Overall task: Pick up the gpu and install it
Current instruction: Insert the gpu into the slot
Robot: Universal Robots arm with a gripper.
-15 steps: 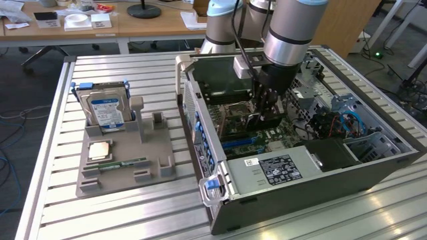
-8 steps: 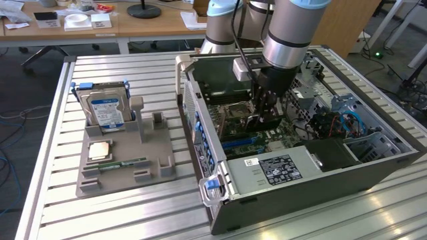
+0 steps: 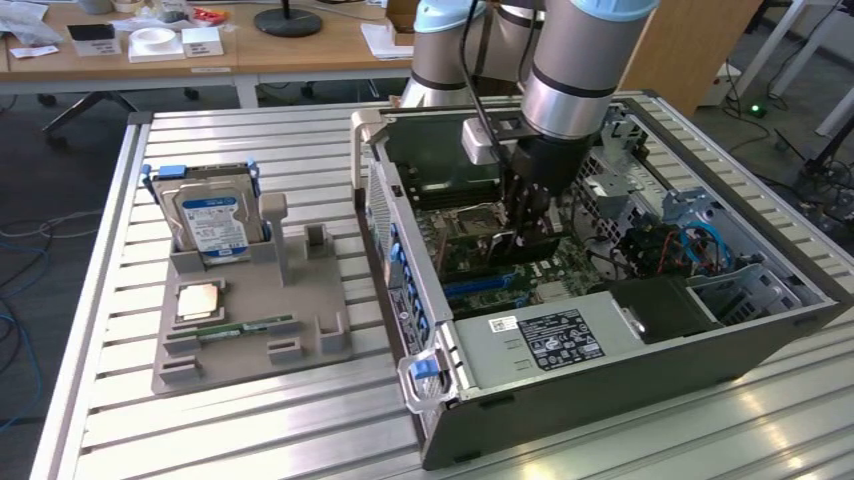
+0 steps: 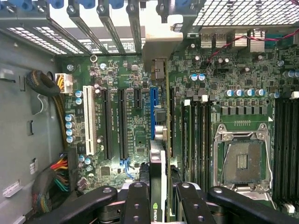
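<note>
My gripper (image 3: 530, 238) is down inside the open computer case (image 3: 441, 400), shut on the gpu (image 3: 531, 250), a thin black card held on edge above the motherboard (image 3: 467, 255). In the wrist view the gpu (image 4: 159, 163) appears edge-on between my two fingers (image 4: 135, 205), a small green logo on its near end. Its pale metal bracket (image 4: 159, 44) is at the case's slotted rear wall. The card runs along the blue expansion slot (image 4: 153, 105); whether it is seated in the slot I cannot tell.
A grey holder (image 3: 314, 330) on the exterior view's left carries a silver hard drive (image 3: 214, 222), a green memory stick (image 3: 247, 328) and a processor chip (image 3: 200, 300). Inside the case are the empty processor socket (image 4: 243, 161), black memory slots (image 4: 198, 135), a white slot (image 4: 88, 119) and cable bundles (image 4: 56, 163).
</note>
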